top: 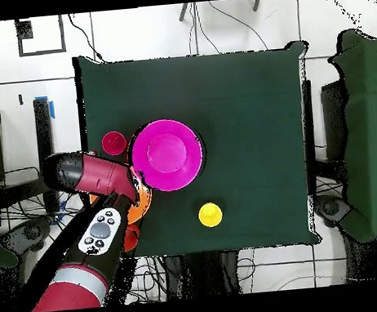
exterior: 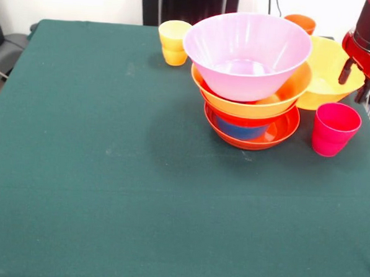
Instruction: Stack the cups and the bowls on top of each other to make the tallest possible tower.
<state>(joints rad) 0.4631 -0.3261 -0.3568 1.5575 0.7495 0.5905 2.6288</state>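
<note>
A green-covered table [exterior: 109, 172] holds a tower [exterior: 253, 86] of nested bowls toward its far right in the front view. A shallow red-orange bowl [exterior: 259, 135] sits lowest with a blue bowl [exterior: 240, 129] inside it, then a wide orange bowl [exterior: 261, 105], and a large translucent pink bowl [exterior: 246, 52] on top, tilted slightly.

The robot's gripper [exterior: 355, 79] hangs at the right edge, over the rim of a large yellow bowl [exterior: 328, 74] that stands just beside the tower, behind and to its right. Its fingers are spread, and nothing shows between them. The tower lies to the gripper's left in this view, near but apart from it.

A red-pink cup [exterior: 334, 129] stands upright just in front of the yellow bowl, below the gripper. A yellow cup [exterior: 174, 42] stands left of the tower, and an orange cup [exterior: 301, 23] peeks out behind it.

From overhead, the red and black arm [top: 92, 228] crosses the table's corner beside the pink bowl.
</note>
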